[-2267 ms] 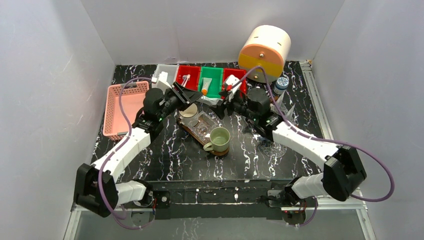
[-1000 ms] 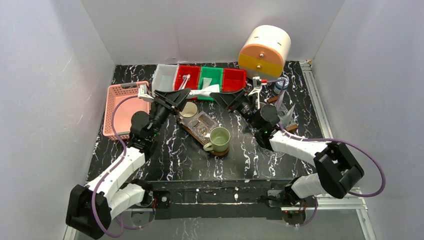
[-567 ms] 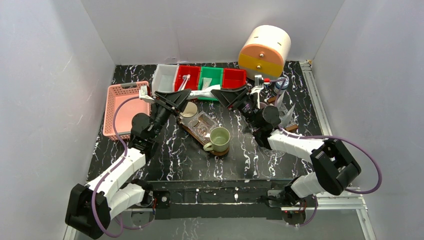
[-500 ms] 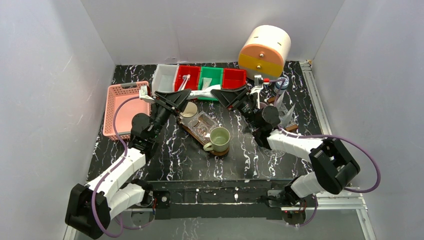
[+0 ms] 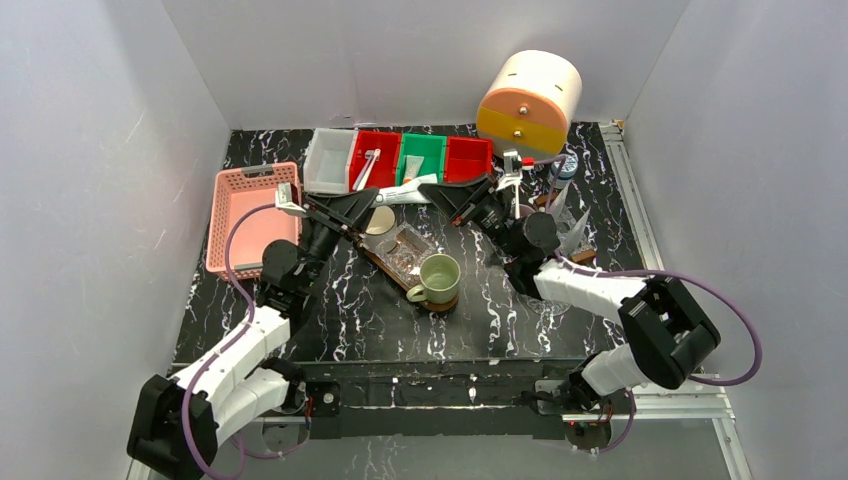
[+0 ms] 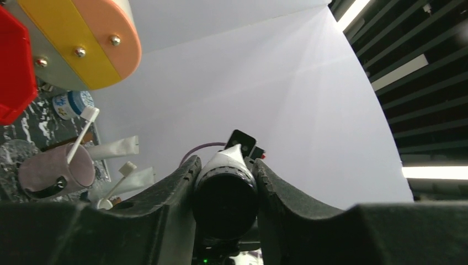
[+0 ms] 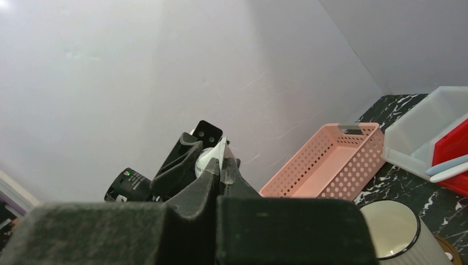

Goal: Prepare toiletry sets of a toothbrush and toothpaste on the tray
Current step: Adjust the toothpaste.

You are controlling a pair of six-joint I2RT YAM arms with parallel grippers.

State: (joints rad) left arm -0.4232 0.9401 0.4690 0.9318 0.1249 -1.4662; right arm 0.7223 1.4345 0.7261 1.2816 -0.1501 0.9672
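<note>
Working from the overhead feed, I use the green bin (image 5: 421, 158) at the back of the black marbled counter (image 5: 340, 310) as my marker. The peach-and-yellow drum (image 5: 530, 95) sits behind and to the right of that bin, and the pink basket (image 5: 245, 215) is well to its left. The tray (image 5: 398, 252) lies in front of the bin with a green mug (image 5: 437, 277) at its near end. The left gripper (image 5: 372, 204) and right gripper (image 5: 438, 188) meet just in front of the green bin. The white tube (image 5: 405, 190) is stretched between them, not on the tray. My left wrist view shows the left jaws clamped on the dark-capped end. The right wrist view shows the right jaws pinched together on the flat crimped tail. Half a second back those right jaws stood apart, and the left arm reached a little nearer the bins. A white toothbrush (image 5: 365, 168) lies in the red bin (image 5: 375, 150) just left of the green one. To the right of the green bin, a small jar (image 6: 69, 104) has a blue label with print too small to read. The fingers hide the tube's middle in both wrist views.
</note>
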